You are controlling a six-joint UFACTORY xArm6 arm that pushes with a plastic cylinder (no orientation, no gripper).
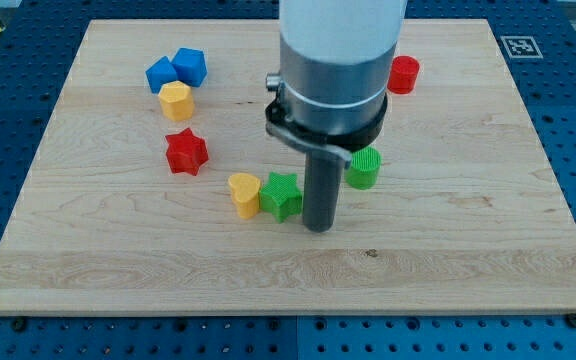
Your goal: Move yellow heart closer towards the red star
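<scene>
The yellow heart (244, 193) lies on the wooden board just below and right of the red star (186, 152), with a small gap between them. A green star (281, 195) touches the heart's right side. My tip (318, 228) stands right next to the green star, on its right, so heart, green star and tip line up left to right. The rod hangs from the big grey arm body at the view's top centre.
A green cylinder (364, 168) stands just right of the rod. A red cylinder (403, 75) is at the top right, partly behind the arm. Two blue blocks (176, 69) and a yellow hexagon (175, 101) sit at the top left. The board's edge (288, 310) runs along the bottom.
</scene>
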